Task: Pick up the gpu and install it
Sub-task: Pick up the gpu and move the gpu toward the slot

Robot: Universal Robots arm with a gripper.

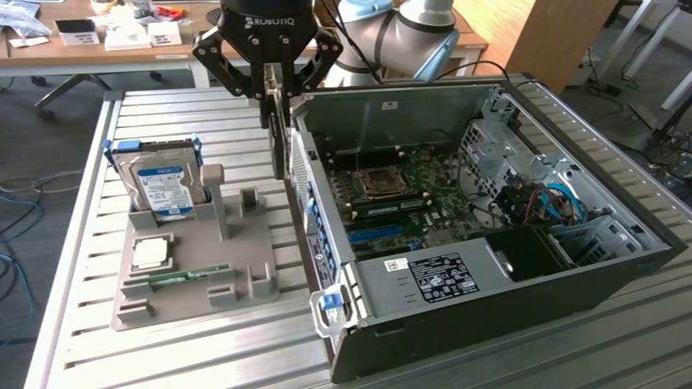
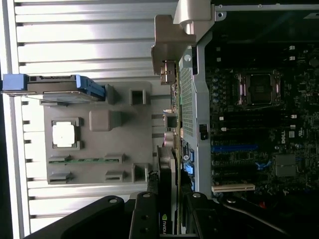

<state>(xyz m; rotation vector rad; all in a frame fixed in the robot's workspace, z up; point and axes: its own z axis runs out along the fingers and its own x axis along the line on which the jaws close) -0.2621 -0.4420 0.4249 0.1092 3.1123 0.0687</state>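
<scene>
We see the gripper [image 1: 275, 96] clamped on the gpu [image 1: 279, 144], upright just beside the case wall [image 1: 313, 223], with the grey holder [image 1: 243, 251] near at the exterior view's left.

The gripper [image 2: 170, 204] clamps the gpu [image 2: 167, 159] edge-on, just outside the computer case [image 2: 188, 99] wall, near the gray holder [image 2: 99, 149].

One gpu [image 1: 279, 138], one hard drive [image 1: 162, 188], one case [image 1: 519, 324]
</scene>
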